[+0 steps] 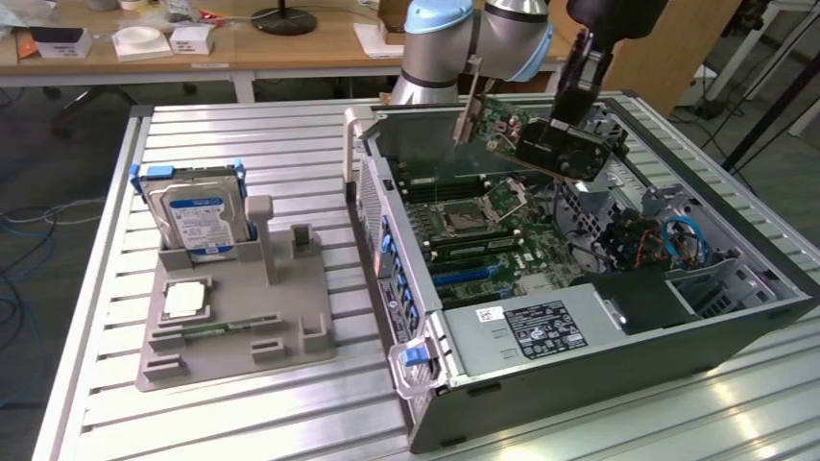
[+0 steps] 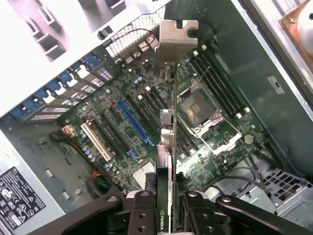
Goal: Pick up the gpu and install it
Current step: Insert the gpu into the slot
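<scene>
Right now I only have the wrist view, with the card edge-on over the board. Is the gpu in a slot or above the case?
Observer: Above it. In the exterior view the pincer holds the gpu tilted over the case, clear of the motherboard.
Operator: How's the case lying?
Observer: On its side on the slatted table, open side up.
Operator: Anything outside it?
Observer: A grey fixture sits on the table at the exterior view's left of the case, apart from it. A hard drive stands upright in it.
</scene>
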